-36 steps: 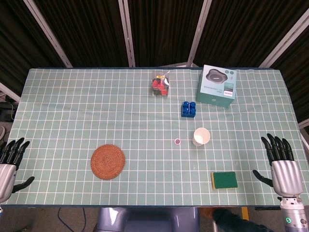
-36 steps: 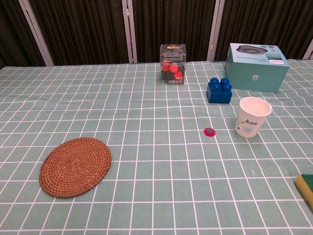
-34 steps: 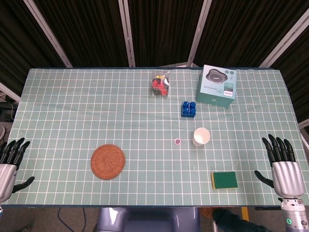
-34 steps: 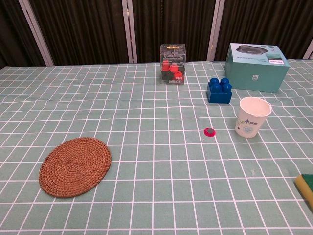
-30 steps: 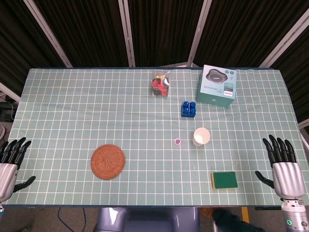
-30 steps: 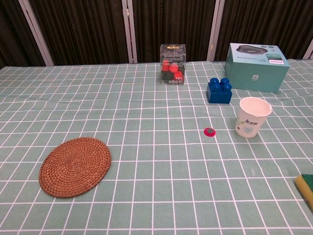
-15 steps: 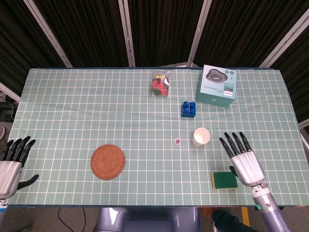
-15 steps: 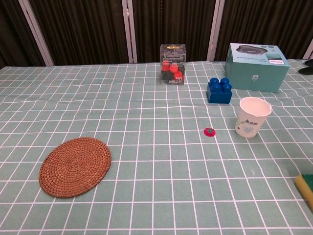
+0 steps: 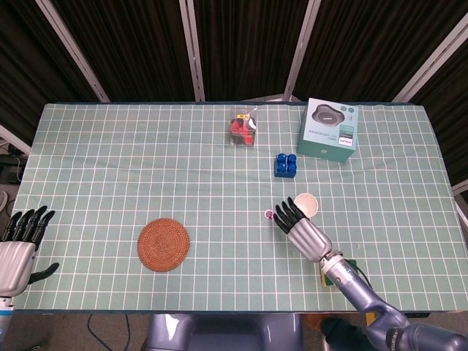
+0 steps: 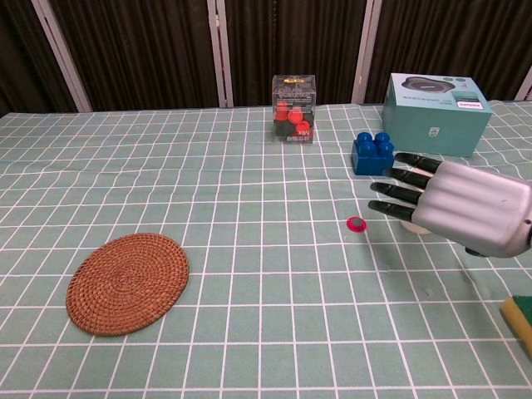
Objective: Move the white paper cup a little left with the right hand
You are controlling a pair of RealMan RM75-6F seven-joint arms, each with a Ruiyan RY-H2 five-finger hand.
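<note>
Beside the round white paper cup hovers the metallic right robot hand.

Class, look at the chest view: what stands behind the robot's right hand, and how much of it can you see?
The white paper cup stands behind the right hand. In the chest view only its base peeks out below the fingers; the rest is covered. The head view shows its open rim.
</note>
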